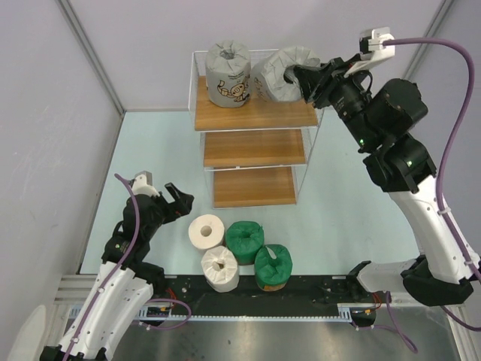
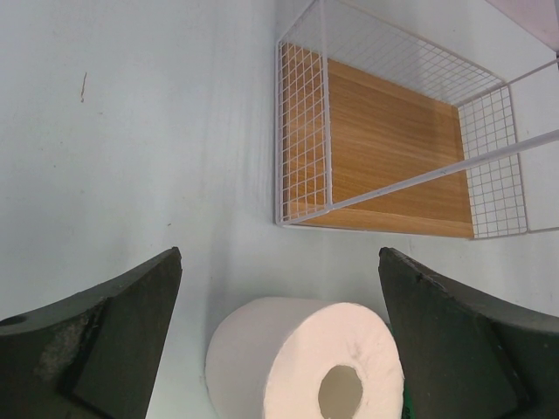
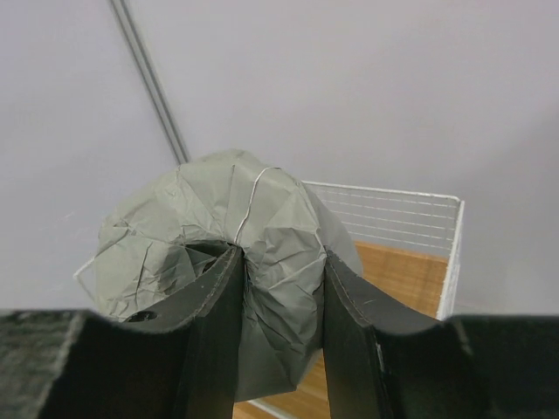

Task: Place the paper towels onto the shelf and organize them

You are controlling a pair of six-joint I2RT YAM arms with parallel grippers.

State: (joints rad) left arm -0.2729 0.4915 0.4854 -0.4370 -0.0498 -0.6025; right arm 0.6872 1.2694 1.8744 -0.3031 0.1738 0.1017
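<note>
So, one grey roll (image 1: pixel 229 75) sits on the shelf (image 1: pixel 255 114), my right fingers (image 3: pixel 214 332) clamp a second roll (image 3: pixel 253 244) there, left fingers (image 2: pixel 113 340) apart; four rolls (image 1: pixel 206 231) remain.

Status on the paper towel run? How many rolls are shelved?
Done: one grey roll stands on the top tier of the shelf.
In hand: the right gripper is shut on the second grey roll at that tier, not yet released.
Left: two white rolls and two green rolls sit on the table. The left gripper is open near a white one.
</note>
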